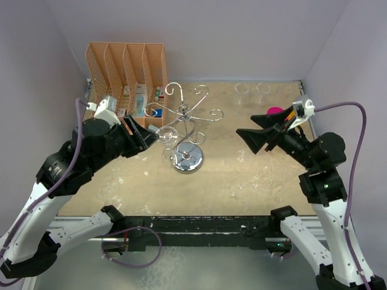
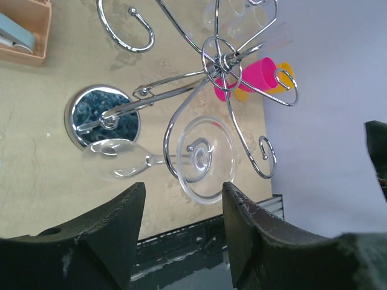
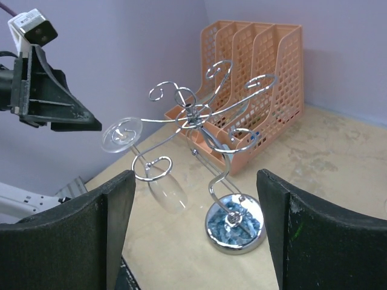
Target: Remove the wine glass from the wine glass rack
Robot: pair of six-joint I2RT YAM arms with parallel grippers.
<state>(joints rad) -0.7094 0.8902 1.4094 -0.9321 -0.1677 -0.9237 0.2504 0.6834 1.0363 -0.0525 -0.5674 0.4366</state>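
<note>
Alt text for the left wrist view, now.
A clear wine glass hangs from a curled arm of the silver wine glass rack, its foot just beyond the parted fingers of the left pincer. A pink cup shows behind.

Orange slotted file organizer at far-left corner of table, small items in slots. Pink cup near right edge, yellow cup beside it. Two clear cups along far edge.
</note>
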